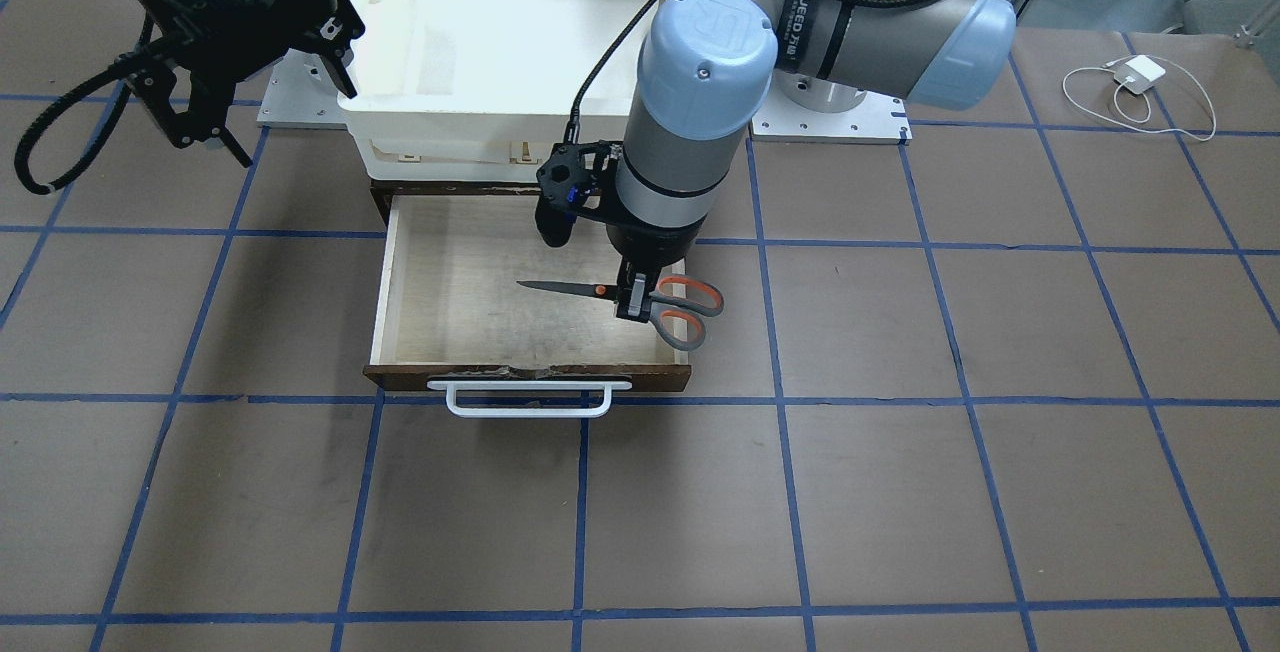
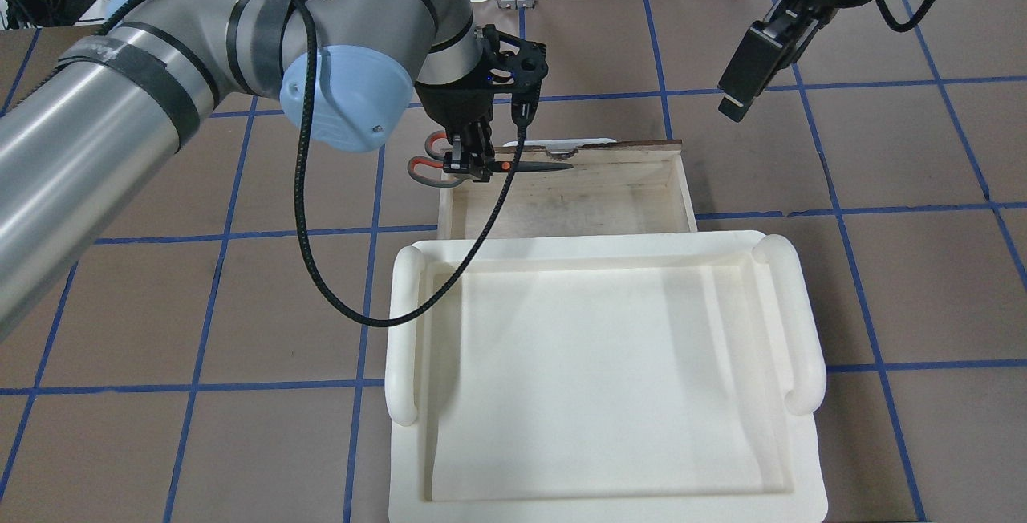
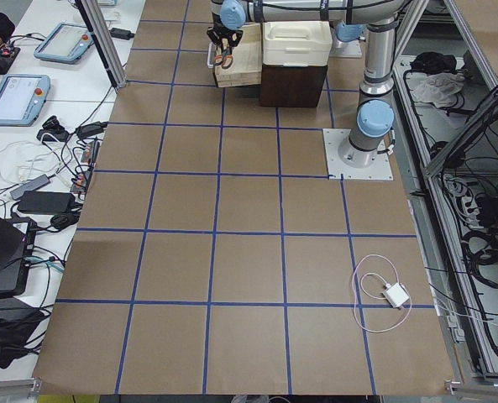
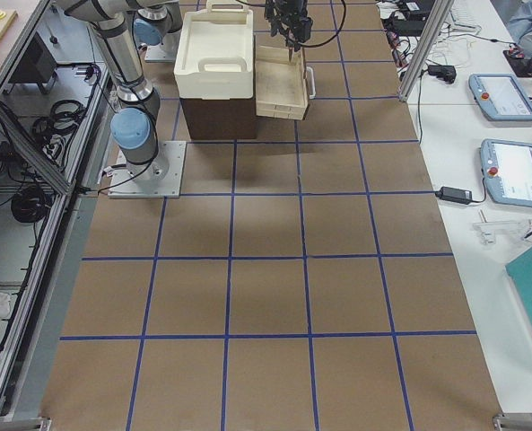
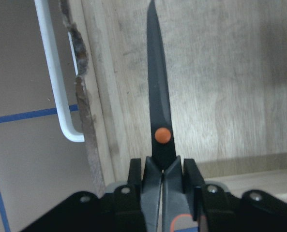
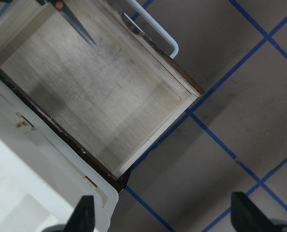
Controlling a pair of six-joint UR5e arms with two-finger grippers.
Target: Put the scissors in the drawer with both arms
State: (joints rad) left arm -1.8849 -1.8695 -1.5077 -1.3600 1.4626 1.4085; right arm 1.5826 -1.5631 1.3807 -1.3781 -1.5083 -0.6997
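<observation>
Pincer (image 1: 633, 306) vertical on scissors (image 1: 600, 290), above drawer (image 1: 455, 332)

Black strap (image 1: 800, 7) around left arm (image 1: 680, 152), up and right of drawer (image 1: 530, 377) in front-facing view: white print along strap, reads roughly "VANJEED". Smaller characters after it too fine to read.

Light blue joint cap (image 1: 706, 32) on same arm, just above drawer's back edge: faint embossed logo, appears as "UR".

Tablet screens (image 3: 13, 96) on side bench, far from drawer: content too small to read.

No other legible text, numbers or signs.
</observation>
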